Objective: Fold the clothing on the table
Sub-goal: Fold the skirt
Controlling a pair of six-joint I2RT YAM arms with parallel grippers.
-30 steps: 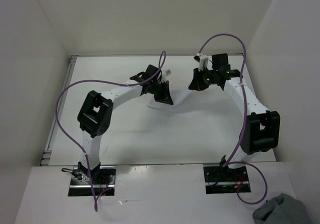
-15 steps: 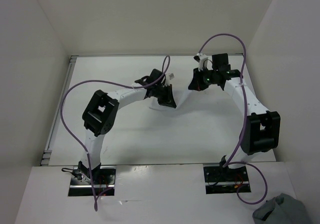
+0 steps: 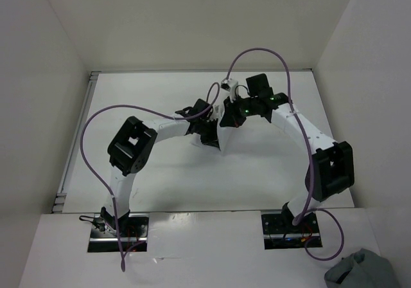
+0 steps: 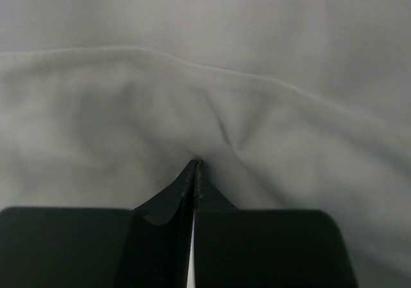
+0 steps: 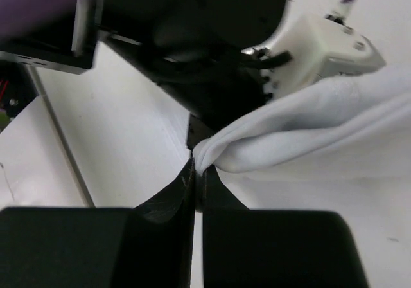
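Note:
The clothing (image 4: pixel 128 114) is thin white fabric, hard to tell from the white table (image 3: pixel 160 172) in the top view. It lies bunched at mid-table between the two grippers (image 3: pixel 224 135). My left gripper (image 4: pixel 194 164) is shut, its tips pinching a puckered spot of the cloth; in the top view it (image 3: pixel 210 139) sits just left of the right gripper (image 3: pixel 227 121). My right gripper (image 5: pixel 196 162) is shut on a rolled fold of the clothing (image 5: pixel 321 127), held lifted above the table close to the left wrist.
A grey-blue cloth bundle (image 3: pixel 361 272) lies on the near ledge at bottom right. Upright white wall panels (image 3: pixel 38 108) close in the table on three sides. Purple cables (image 3: pixel 260 51) loop over both arms. The left arm's black wrist (image 5: pixel 192 50) fills the top of the right wrist view.
My right gripper has swung left with its fold of cloth until it is next to the left gripper. The left gripper has shifted slightly nearer.

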